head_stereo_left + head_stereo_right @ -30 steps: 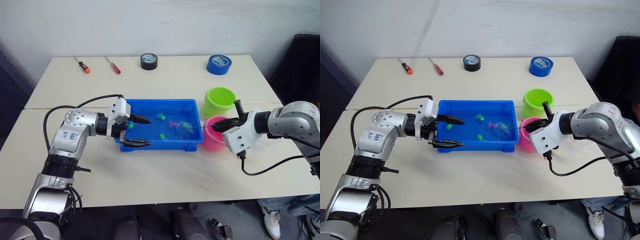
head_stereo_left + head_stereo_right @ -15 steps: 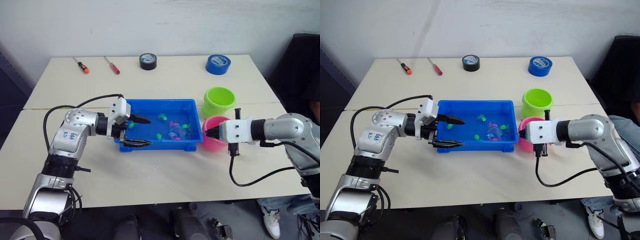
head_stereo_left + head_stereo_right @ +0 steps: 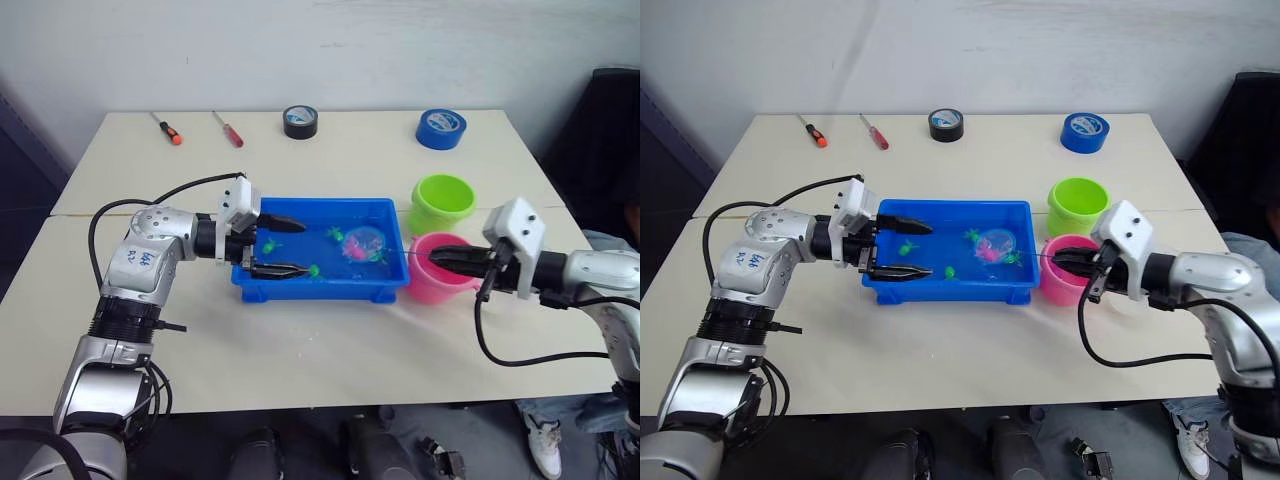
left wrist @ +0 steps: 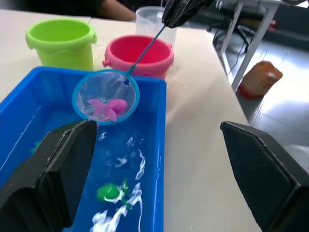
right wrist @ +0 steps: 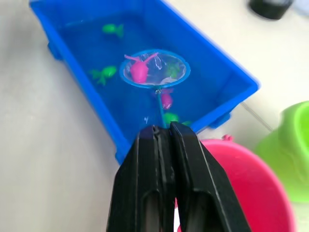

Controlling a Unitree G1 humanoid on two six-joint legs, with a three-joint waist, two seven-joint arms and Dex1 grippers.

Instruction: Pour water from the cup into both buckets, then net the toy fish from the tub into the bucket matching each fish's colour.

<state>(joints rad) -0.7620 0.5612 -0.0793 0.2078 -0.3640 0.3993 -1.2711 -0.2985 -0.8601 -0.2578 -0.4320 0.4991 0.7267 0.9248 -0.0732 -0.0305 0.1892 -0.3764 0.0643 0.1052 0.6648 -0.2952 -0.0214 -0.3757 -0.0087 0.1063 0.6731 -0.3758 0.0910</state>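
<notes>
The cup (image 4: 155,19) sits half hidden behind the pink bucket (image 3: 437,281), while the right gripper (image 3: 442,258), pinching the net (image 5: 154,68), has raised it from the tub (image 3: 268,289) holding 1 pink fish (image 5: 139,71), and the left gripper (image 3: 283,247) stays spread wide at the tub's end.

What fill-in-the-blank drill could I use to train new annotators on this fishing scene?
1. The net holds a ____ fish.
2. The net's handle is gripped by the ____ hand.
3. The left hand is open at the tub's ____ end.
4. The pink bucket stands nearer the robot than the ____ bucket.

Missing words: pink; right; left; green
</notes>
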